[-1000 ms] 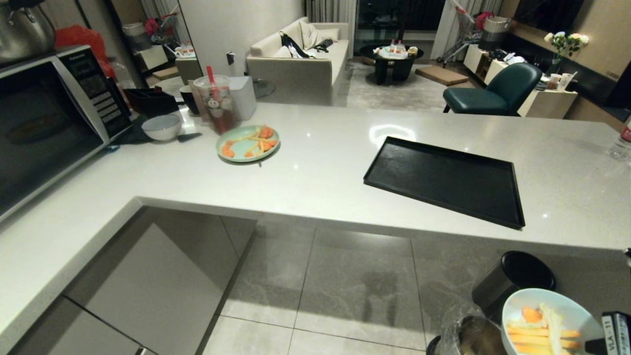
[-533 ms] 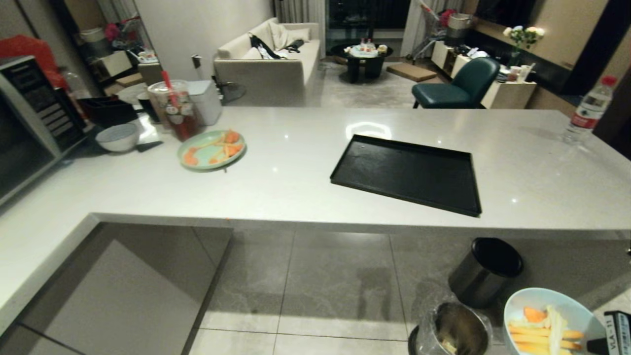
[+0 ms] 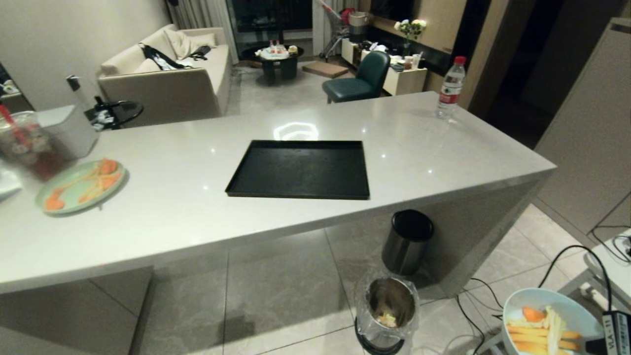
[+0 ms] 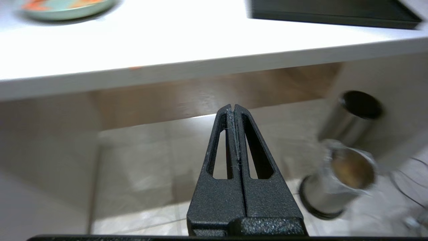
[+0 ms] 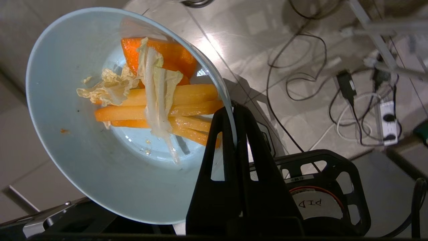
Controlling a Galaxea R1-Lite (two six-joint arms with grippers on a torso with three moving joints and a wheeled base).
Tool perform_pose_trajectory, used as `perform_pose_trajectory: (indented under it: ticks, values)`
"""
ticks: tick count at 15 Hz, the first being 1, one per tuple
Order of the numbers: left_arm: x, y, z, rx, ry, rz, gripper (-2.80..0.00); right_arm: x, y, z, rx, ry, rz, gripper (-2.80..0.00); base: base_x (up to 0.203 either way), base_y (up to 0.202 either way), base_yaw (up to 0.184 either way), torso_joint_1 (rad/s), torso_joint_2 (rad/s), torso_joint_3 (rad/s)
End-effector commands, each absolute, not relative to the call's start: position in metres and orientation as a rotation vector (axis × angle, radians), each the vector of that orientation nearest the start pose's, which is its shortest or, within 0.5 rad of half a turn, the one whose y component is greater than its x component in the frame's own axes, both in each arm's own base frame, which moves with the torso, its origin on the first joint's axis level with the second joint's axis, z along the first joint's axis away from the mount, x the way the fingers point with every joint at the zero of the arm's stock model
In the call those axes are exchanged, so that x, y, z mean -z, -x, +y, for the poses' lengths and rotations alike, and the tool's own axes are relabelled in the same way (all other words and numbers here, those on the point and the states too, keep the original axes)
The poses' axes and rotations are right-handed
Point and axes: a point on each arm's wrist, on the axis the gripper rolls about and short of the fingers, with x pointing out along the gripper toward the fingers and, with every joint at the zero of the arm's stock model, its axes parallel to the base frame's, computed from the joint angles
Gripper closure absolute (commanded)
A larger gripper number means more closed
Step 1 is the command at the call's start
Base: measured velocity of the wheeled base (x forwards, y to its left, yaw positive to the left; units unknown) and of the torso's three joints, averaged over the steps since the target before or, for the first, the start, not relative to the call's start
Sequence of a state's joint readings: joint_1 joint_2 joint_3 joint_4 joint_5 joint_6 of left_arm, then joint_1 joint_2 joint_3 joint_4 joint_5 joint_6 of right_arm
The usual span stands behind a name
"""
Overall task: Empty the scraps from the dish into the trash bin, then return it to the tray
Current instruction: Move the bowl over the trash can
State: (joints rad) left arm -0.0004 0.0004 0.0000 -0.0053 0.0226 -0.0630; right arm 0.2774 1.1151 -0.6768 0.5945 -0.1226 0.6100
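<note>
Scraps [image 5: 160,103] of limp yellow sticks and orange carrot fill the small, smooth light-blue bowl [image 5: 100,160], likely light but slippery (rim hold suits), pinched at its rim by the closed right gripper [image 5: 234,110], beside the bag-lined steel bin [image 3: 387,310].

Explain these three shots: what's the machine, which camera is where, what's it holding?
It is a wheeled robot with two arms. The wide picture comes from its head; the other two from cameras behind each arm's fingers. The right gripper is clamped on the rim of a light-blue bowl holding scraps of carrot and pale sticks. The left gripper is shut and empty. On the counter lie a black tray and a green plate. The open steel bin stands on the floor below.
</note>
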Motion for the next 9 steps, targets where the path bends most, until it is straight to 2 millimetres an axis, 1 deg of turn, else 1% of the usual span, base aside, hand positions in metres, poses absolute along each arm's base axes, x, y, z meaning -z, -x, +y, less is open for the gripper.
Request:
perform_pose_trajectory:
  ticks: [1, 4, 6, 7, 9]
  values:
    - [-0.0761, 0.0227, 0.0005, -0.023, 0.063, -0.005, 0.00, -0.1754, -0.1072, 0.0276, 0.176, -0.352, 1.017, 0.00, 0.003, 0.009, -0.170, 0.002, 0.00, 0.001]
    - [-0.0761, 0.0227, 0.0005, -0.022, 0.064, -0.006, 0.00, -0.1753, -0.1072, 0.0276, 0.174, -0.352, 1.017, 0.00, 0.002, 0.007, -0.169, 0.002, 0.00, 0.002]
    - [-0.0761, 0.0227, 0.0005, -0.023, 0.064, -0.005, 0.00, -0.1756, -0.1076, 0.0278, 0.171, -0.352, 1.012, 0.00, 0.000, 0.003, -0.129, 0.002, 0.00, 0.001]
    - [-0.0761, 0.0228, 0.0005, -0.022, 0.064, -0.006, 0.00, -0.1755, -0.1075, 0.0278, 0.171, -0.350, 1.013, 0.00, -0.002, 0.001, -0.051, 0.003, 0.00, 0.004]
    - [-0.0761, 0.0227, 0.0005, -0.023, 0.064, -0.005, 0.00, -0.1750, -0.1071, 0.0277, 0.172, -0.348, 1.018, 0.00, 0.000, 0.000, 0.000, 0.000, 0.00, 0.000]
